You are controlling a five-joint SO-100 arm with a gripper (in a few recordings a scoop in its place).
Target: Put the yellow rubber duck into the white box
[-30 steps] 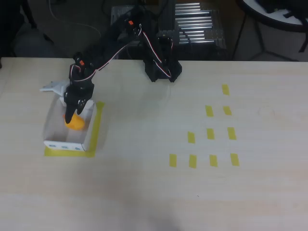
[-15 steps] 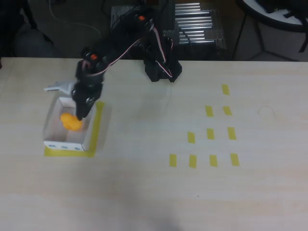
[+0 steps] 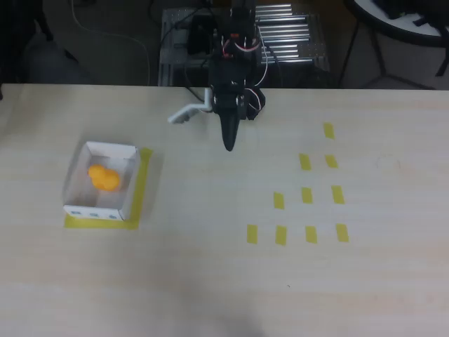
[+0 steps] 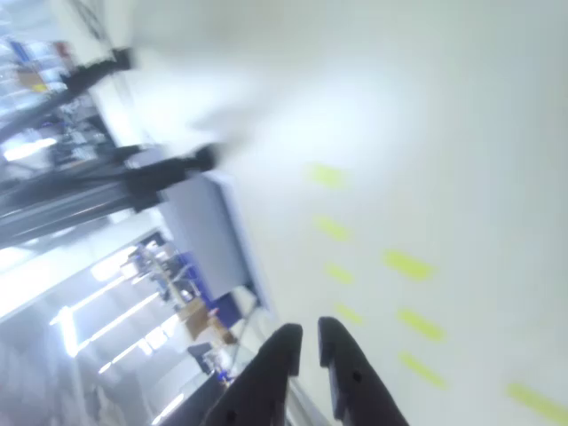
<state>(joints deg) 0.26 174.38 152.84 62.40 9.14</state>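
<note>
Overhead view. The duck (image 3: 103,177) lies inside the box (image 3: 129,184), on the box floor, clear of the walls as far as can be seen. It reads as a small rounded orange-yellow lump with two lobes; its face marks are too small to make out. The box sits on the counter (image 3: 210,281), over a yellow tape outline (image 3: 142,184) that shows along its right and lower sides. The gripper (image 3: 229,142) hangs well to the right of the box, close to the arm base (image 3: 235,98), tip pointing down the picture. Its fingers sit narrow, nearly together, and hold nothing. A grid of yellow tape marks (image 3: 306,194) lies further right of the box, beyond the gripper.

Judgement: the placement appears complete. Remaining risk is low. The box is light cardboard with thin walls; any sweep of the arm back over it could knock it off the tape outline or tip the duck out. The rounded duck could also roll if the box is jolted.

Wrist view. The picture is blurred. The fingers (image 4: 266,377) show as two dark prongs at the lower edge with a slim gap between them and nothing in it. Pale counter with yellow tape marks (image 4: 408,264) lies beyond them.
</note>
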